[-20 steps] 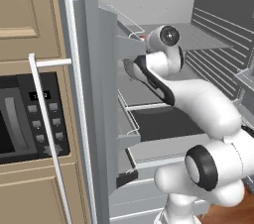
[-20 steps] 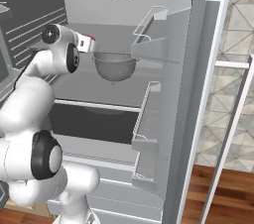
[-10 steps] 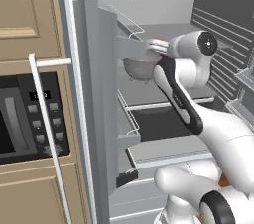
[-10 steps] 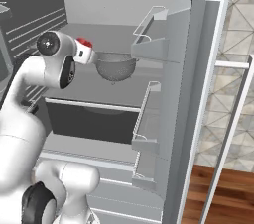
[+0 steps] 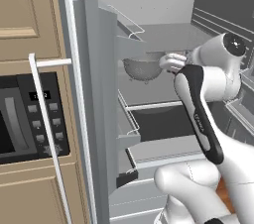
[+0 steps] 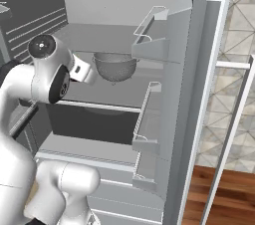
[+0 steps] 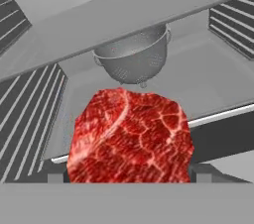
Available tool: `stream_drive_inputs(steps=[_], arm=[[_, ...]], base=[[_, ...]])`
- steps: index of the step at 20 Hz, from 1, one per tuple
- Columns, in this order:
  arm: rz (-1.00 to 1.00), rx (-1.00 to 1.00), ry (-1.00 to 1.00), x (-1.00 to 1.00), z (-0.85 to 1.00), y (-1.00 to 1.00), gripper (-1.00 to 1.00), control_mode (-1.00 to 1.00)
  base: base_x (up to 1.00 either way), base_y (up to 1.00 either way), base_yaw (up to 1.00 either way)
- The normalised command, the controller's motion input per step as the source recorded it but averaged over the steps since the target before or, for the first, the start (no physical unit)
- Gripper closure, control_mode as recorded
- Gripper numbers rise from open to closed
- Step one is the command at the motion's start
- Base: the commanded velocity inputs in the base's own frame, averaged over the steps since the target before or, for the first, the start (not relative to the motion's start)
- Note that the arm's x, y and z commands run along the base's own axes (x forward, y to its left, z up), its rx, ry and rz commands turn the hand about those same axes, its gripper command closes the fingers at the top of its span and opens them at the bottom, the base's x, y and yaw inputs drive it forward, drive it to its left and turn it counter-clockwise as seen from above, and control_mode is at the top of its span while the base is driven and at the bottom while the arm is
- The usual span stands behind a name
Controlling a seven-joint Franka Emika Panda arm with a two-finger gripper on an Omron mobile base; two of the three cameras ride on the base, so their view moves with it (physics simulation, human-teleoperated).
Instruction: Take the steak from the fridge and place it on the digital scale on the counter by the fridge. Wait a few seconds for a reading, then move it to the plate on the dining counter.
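Note:
The steak (image 7: 130, 139), a marbled red slab, sits close in the hand view between the two fingertips (image 7: 199, 172). My gripper (image 7: 128, 174) is shut on it. The hand is inside the open fridge (image 5: 101, 99), level with the middle shelf, just in front of a metal colander (image 7: 133, 58). In the left base view the gripper (image 5: 171, 62) is to the right of the colander (image 5: 144, 68). In the right base view the gripper (image 6: 82, 72) is to its left, and the steak is hidden behind the white hand.
The fridge door (image 6: 194, 94) with wire-railed bins (image 6: 149, 35) stands open on one side. Glass shelves (image 7: 149, 15) lie above and below the hand. A wooden cabinet with a black built-in oven (image 5: 30, 119) flanks the fridge on the left.
The hand has drawn back from the colander toward the fridge opening with the steak in it. The elbow has swung out and the forearm now stands steeper.

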Motion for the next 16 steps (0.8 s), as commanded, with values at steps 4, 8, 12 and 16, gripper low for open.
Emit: stream_drive_inputs(steps=[4, 8, 12, 16], arm=[[0.00, -0.06, 0.26, -0.34, -0.54, 0.00, 1.00, -1.00], [0.02, -0.03, 0.11, -0.25, -0.41, -0.01, 1.00, -1.00], [0.00, 0.00, 0.00, -0.14, 0.00, 0.00, 1.00, 1.00], [0.00, 0.00, 0.00, 0.00, 0.00, 0.00, 1.00, 1.00]], base=[[0.00, 0.00, 0.00], [0.00, 0.00, 0.00], [-0.33, 0.00, -0.01], [-1.00, 0.00, 0.09]])
